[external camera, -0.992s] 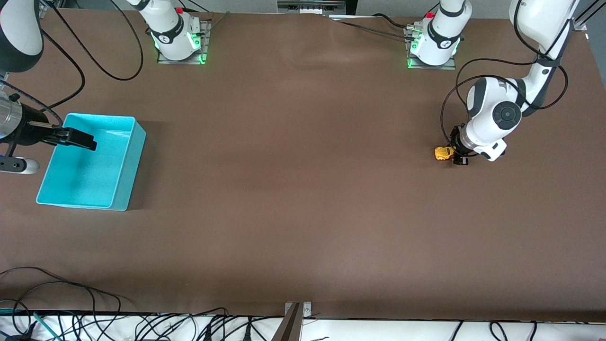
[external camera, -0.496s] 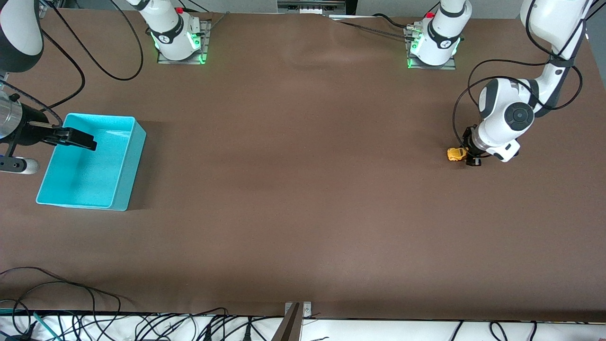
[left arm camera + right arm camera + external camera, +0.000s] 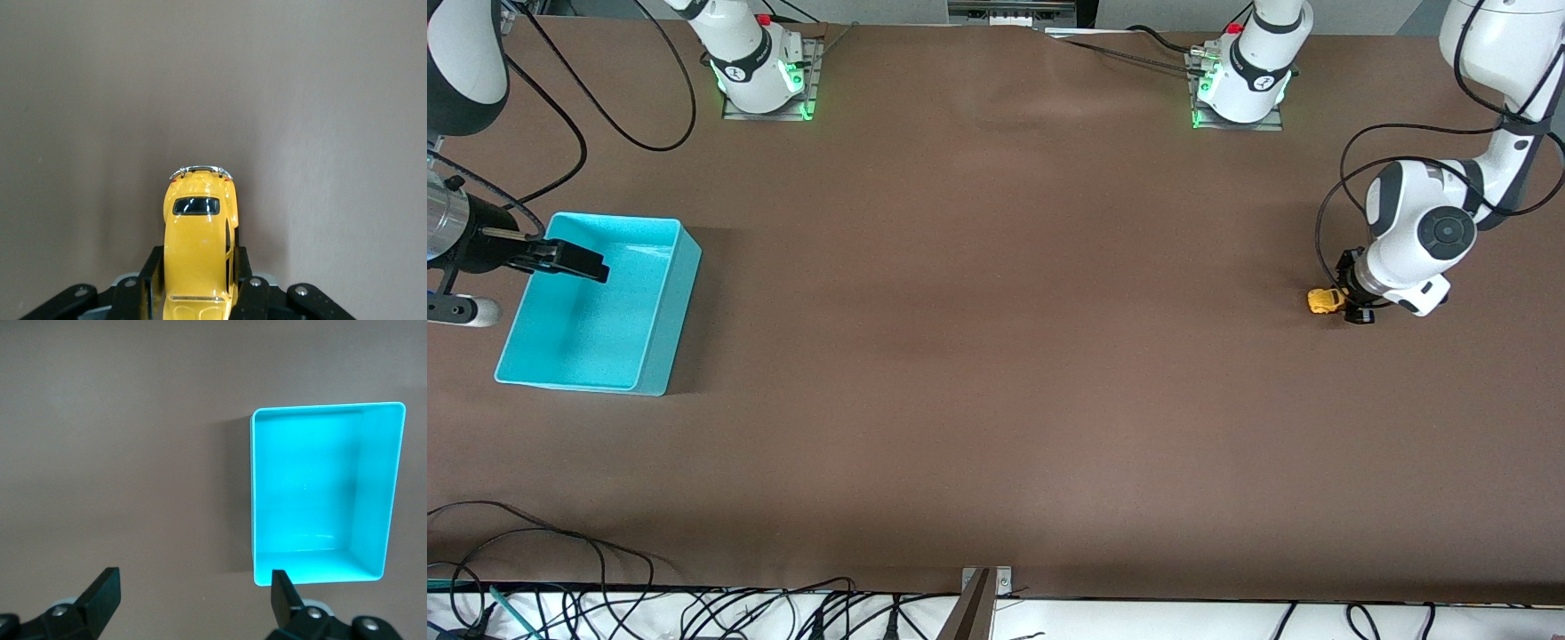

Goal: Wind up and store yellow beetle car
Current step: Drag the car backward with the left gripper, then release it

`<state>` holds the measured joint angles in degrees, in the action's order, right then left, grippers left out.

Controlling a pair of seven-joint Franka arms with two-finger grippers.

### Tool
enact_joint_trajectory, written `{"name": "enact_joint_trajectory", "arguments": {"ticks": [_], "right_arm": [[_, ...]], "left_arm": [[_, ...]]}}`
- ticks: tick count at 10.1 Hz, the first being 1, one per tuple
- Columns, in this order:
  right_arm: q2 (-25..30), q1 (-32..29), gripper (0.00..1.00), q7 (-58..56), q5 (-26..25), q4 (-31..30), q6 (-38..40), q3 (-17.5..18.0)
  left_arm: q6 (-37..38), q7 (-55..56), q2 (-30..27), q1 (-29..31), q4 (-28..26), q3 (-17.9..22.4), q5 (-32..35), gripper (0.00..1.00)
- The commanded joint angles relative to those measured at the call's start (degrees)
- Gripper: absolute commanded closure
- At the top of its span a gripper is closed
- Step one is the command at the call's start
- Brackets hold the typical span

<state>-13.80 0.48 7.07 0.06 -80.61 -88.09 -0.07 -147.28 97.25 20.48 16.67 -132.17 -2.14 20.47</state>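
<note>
Half the task at most is judged done: the yellow beetle car is pinched by the left gripper on the table at the left arm's end. Storing in the turquoise bin is left, and over it the right gripper is held spread, waiting.

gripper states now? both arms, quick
Left gripper: shut on the yellow beetle car, at the left arm's end of the table.
Right gripper: open, holding nothing, over the turquoise bin.

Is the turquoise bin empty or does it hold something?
Empty: the turquoise bin shows only its bare floor; the yellow beetle car sits in the left hand.
</note>
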Motion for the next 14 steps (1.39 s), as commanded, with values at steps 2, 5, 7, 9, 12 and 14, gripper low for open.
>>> {"name": "enact_joint_trajectory", "arguments": {"ticks": [2,5,7,9,12,14], "right_arm": [[0.44,0.13,0.0,0.93,0.73,-0.42,0.12,-0.02],[0.44,0.13,0.0,0.84,0.73,-0.42,0.2,-0.02],[0.44,0.13,0.0,0.84,0.73,-0.42,0.12,-0.02],[0.44,0.13,0.0,0.93,0.73,-0.42,0.12,-0.02],[0.44,0.13,0.0,0.93,0.73,-0.42,0.2,-0.02],[0.44,0.13,0.0,0.67,0.73,-0.42,0.29,-0.02]], "left_arm": [[-2.57,0.05,6.68,0.91,4.2,-0.05,2.29,1.0],[-2.4,0.22,6.5,0.74,4.29,-0.14,2.29,0.69],[-1.96,1.1,5.8,0.3,4.29,-0.14,2.29,0.0],[0.84,1.45,5.1,0.3,5.78,-0.4,2.2,0.0],[1.47,1.54,4.66,0.21,6.22,-0.49,2.11,0.0],[2.69,1.28,2.39,0.21,6.22,-0.58,1.5,0.0]]}}
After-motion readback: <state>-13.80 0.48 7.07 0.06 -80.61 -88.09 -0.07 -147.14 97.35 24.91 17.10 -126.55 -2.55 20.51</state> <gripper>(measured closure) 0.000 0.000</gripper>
